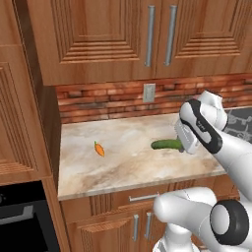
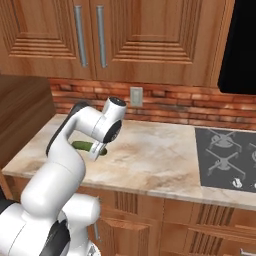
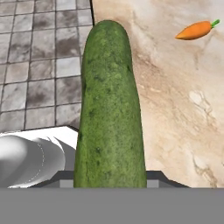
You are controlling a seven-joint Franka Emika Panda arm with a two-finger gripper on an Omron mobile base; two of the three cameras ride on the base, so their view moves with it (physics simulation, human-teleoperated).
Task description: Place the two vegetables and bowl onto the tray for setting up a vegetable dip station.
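**One cucumber at the gripper, one carrot on the counter**

Count of vegetables: two; one dark green cucumber (image 3: pixel 111 109) and one small orange carrot (image 1: pixel 99 149) with a green top; the cucumber runs up the middle of the hand view, its near end set between the two dark fingers (image 3: pixel 65 178) of the gripper (image 1: pixel 184 145), which stand narrowly apart and closed on it; in the left base view the cucumber stretches leftward from the gripper, low over the marble counter (image 1: pixel 123 167), though whether it rests on the stone or hangs just clear I cannot tell; the carrot lies flat on the counter well to the left of the cucumber, apart from it; one grey stovetop panel (image 2: pixel 227 160) sits at the counter's right; one wall outlet (image 1: pixel 149 92) is on the brick backsplash; two long cabinet handles (image 1: pixel 160 35) hang above; no writing or brand can be read anywhere.
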